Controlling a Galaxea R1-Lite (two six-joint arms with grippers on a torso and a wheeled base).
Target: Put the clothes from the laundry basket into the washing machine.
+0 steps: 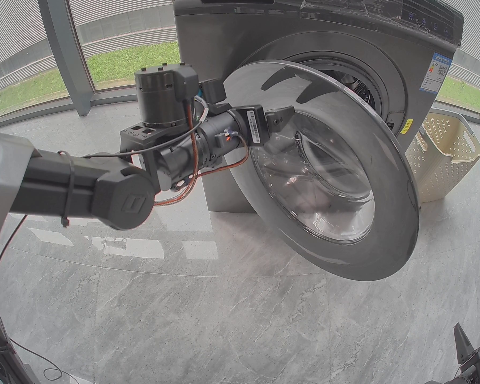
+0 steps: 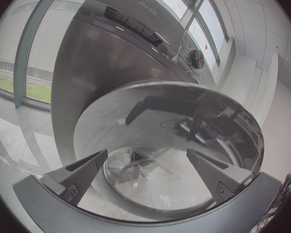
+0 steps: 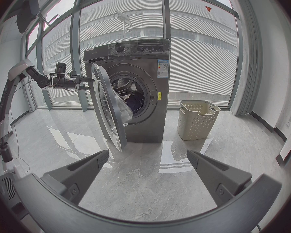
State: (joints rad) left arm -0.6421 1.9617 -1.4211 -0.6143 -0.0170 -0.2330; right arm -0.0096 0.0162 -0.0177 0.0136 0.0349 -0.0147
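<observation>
The grey washing machine (image 1: 304, 22) stands with its round door (image 1: 325, 172) swung out toward me. Dark and light clothes (image 3: 132, 97) lie inside the drum. To the machine's right stands the cream laundry basket (image 1: 448, 156), and I see no clothes in it (image 3: 197, 118). My left gripper (image 1: 282, 126) is open at the door's outer face, near its upper hinge-side edge; the door's glass (image 2: 158, 178) sits just beyond its fingers (image 2: 97, 160). My right gripper (image 3: 145, 156) is open and holds nothing, well above the floor well back from the machine (image 3: 135, 91).
Glossy grey marble floor (image 1: 197, 305) spreads in front of the machine. Tall windows with a dark pillar (image 1: 64, 44) run behind and to the left. A white wall (image 3: 274, 81) closes the room to the right of the basket.
</observation>
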